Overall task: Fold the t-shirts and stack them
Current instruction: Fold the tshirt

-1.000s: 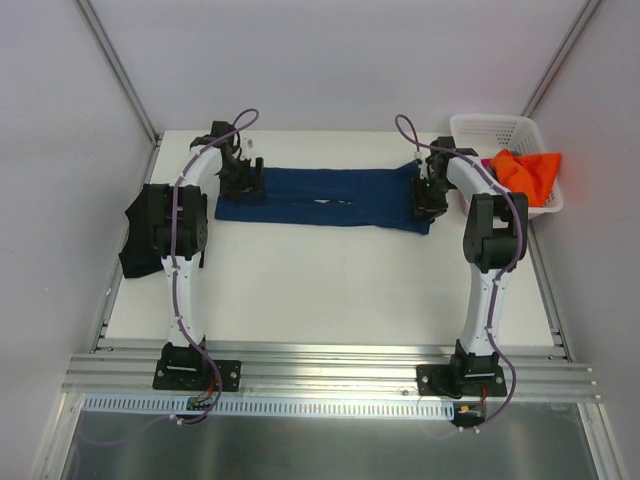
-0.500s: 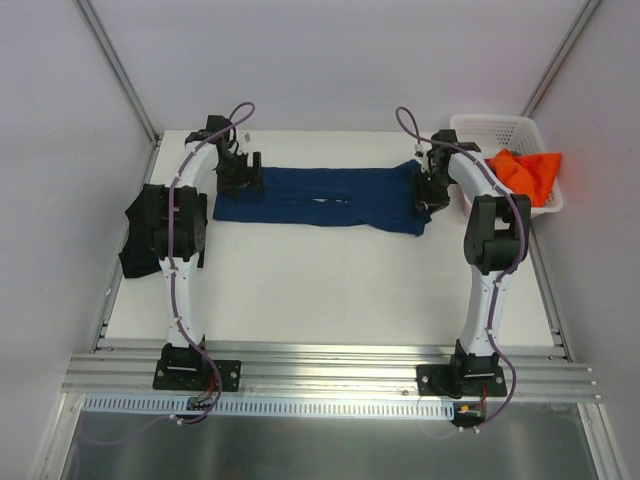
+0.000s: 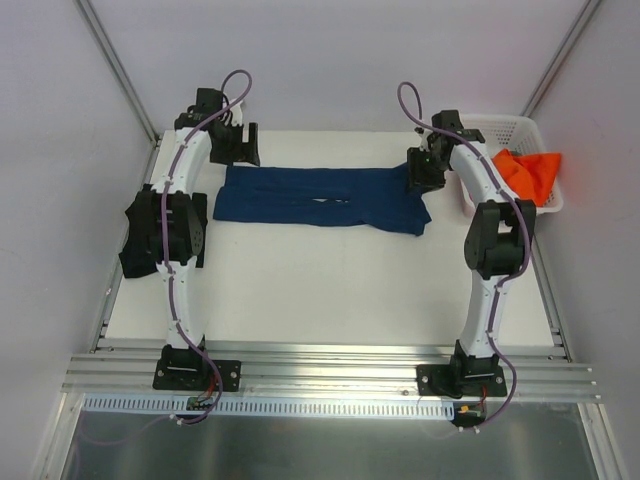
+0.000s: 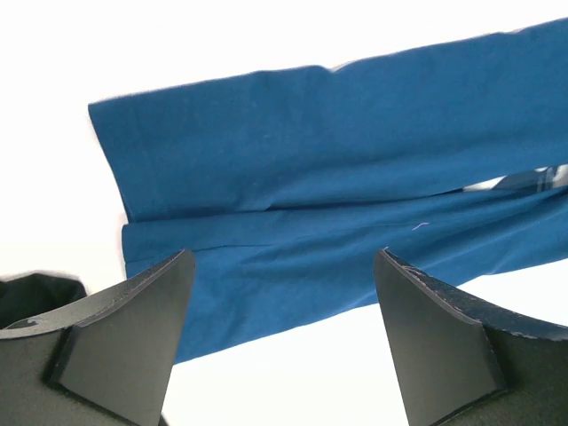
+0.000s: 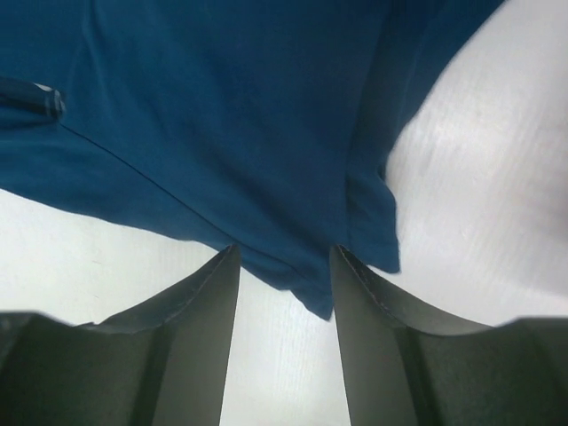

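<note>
We have the navy t-shirt (image 3: 320,198) lying flat on the counter (image 3: 330,290) near the far edge, stretched as a long band from the far-left side toward the far-right corner. It looks folded lengthwise already: the left wrist view shows two long flaps of cloth (image 4: 337,177) meeting along a middle line.

Our left gripper (image 3: 238,145) hangs over the far-left corner, just off the shirt's left end. Its jaws stand wide apart and hold nothing. Our right gripper (image 3: 420,170) sits above the shirt's right end. Its jaws are parted by a narrower gap with only cloth (image 5: 204,106) and bare counter showing below, so we judge it empty too.

We reckon the task is at an early stage. The navy shirt probably wants folding across its length before it can begin a stack. A black t-shirt (image 3: 135,235) lies at the left edge, partly hidden by the left arm, and we cannot tell whether it is folded. An orange t-shirt (image 3: 528,172) sits bunched in the white basket (image 3: 490,125) at the far-right corner, apparently untouched.
</note>
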`<action>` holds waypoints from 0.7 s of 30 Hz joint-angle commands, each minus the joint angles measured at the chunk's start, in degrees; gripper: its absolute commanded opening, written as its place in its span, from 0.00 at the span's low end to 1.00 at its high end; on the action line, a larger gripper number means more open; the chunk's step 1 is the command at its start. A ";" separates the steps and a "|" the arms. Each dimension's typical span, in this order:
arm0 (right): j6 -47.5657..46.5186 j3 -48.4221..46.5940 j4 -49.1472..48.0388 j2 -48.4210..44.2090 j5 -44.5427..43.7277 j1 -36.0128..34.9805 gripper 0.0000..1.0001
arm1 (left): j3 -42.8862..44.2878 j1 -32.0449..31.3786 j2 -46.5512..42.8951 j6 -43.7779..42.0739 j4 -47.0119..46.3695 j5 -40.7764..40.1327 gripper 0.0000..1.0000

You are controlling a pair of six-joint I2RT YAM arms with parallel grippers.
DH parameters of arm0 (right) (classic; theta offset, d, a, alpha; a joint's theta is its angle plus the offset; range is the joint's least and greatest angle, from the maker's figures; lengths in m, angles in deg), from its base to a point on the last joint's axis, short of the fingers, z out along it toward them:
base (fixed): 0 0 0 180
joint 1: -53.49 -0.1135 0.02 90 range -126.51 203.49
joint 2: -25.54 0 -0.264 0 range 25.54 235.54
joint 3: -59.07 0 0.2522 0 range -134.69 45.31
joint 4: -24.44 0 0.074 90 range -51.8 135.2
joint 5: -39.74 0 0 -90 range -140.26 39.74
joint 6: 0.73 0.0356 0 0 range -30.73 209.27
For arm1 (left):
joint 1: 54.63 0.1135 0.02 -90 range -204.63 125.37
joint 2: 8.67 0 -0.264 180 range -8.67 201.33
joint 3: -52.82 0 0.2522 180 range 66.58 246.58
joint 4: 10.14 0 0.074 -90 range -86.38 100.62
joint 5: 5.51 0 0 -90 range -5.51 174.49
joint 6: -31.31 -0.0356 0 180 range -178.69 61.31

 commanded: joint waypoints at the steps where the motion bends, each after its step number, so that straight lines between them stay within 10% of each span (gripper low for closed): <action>1: 4.08 -3.23 -0.98 2.62 4.73 -0.93 0.49 | -1.17 -0.53 0.45 -1.88 0.94 -1.37 0.83; 21: 15.25 -9.12 -6.70 14.85 17.40 -0.75 0.51 | -4.86 -0.53 5.99 -2.76 1.29 -2.69 0.82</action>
